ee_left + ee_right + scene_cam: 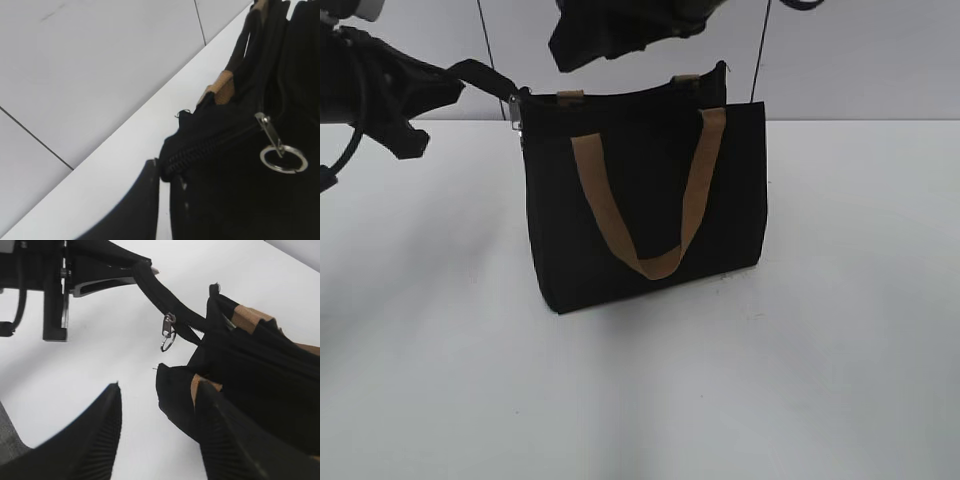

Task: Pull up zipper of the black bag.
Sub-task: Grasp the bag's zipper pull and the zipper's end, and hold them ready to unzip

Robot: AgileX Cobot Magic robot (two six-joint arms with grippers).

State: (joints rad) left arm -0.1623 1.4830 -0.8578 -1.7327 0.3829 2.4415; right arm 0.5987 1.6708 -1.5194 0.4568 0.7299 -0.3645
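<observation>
The black bag (650, 200) stands upright on the white table, one tan handle hanging in a U on its face. My left gripper (510, 95) is at the bag's top left corner, shut on the free end of the zipper tape (165, 172). The silvery zipper pull (517, 112) with its ring (282, 159) hangs close to that end. The right wrist view shows the tape stretched taut from the bag (260, 370), with the pull (168, 330) on it. My right gripper (620, 40) hovers above the bag's top, open (159, 386), with the bag's near corner between its fingers, touching nothing.
The white table (820, 380) spreads around the bag. A pale wall with thin dark seams (760, 50) stands behind it. The second tan handle (570, 97) shows at the bag's back edge.
</observation>
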